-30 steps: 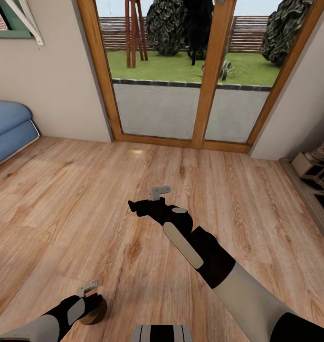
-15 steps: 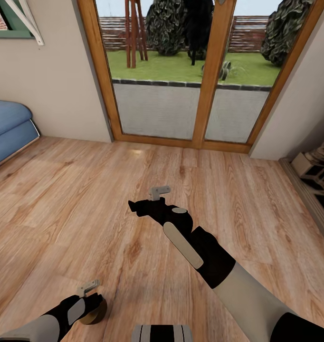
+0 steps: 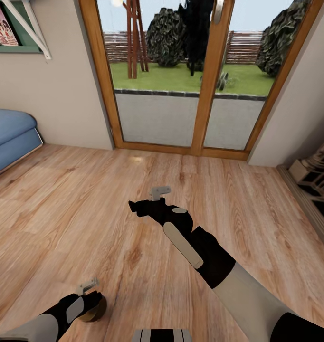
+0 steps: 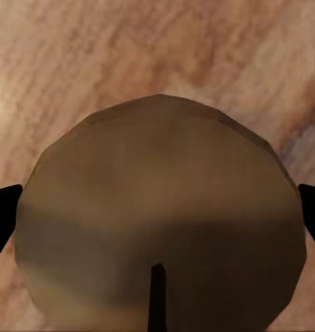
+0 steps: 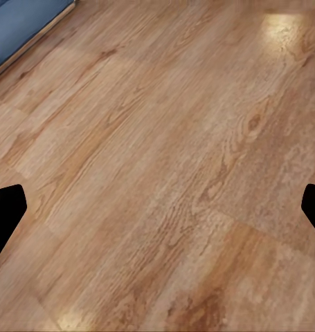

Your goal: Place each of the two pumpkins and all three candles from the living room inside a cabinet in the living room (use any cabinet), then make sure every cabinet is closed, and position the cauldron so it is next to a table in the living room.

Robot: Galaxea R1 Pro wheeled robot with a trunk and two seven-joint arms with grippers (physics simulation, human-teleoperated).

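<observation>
Camera tilted up. Left jaws (image 3: 96,304) clamp candle (image 4: 157,228); right jaws (image 3: 132,206) wide, empty over floor (image 3: 62,199); sofa (image 3: 10,137) left.

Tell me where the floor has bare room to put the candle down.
The wooden floor is bare between the blue sofa and the glass doors, and ahead of the right pincer. The right wall is crowded by a fireplace. The left pincer holds a candle.
</observation>
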